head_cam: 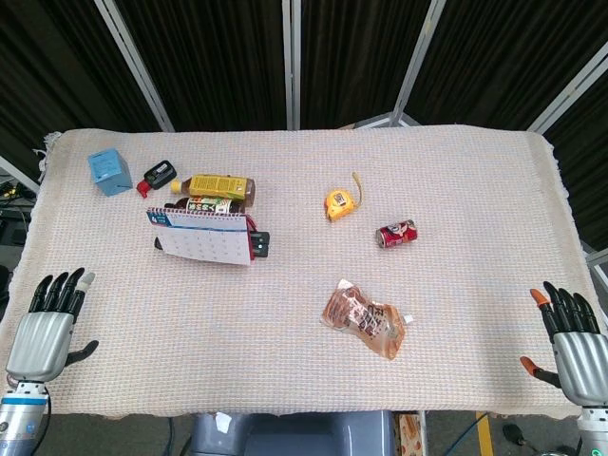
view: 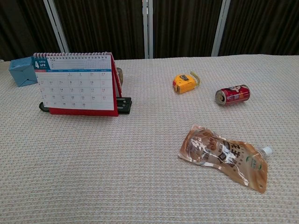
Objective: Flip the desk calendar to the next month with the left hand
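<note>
1. Silver-backed, your left hand [head_cam: 47, 328] sits at the near left edge of the bench [head_cam: 456, 190], fingers [head_cam: 59, 290] spread and holding nothing.
2. Your right hand [head_cam: 575, 342] rests at the near right corner, fingers likewise spread and touching no object; both hands are cut off by the head view's bottom edge and missing from the chest view.
3. You will find the desk calendar [view: 77, 84] standing upright on the left half of the bench, well apart from your left hand, its April page facing you.
4. Behind it, two bottles [head_cam: 214, 193] lie on their sides, almost wholly hidden in the chest view.
5. A black object [view: 124, 104] pokes out beside the calendar's base; you cannot tell what it is.
</note>
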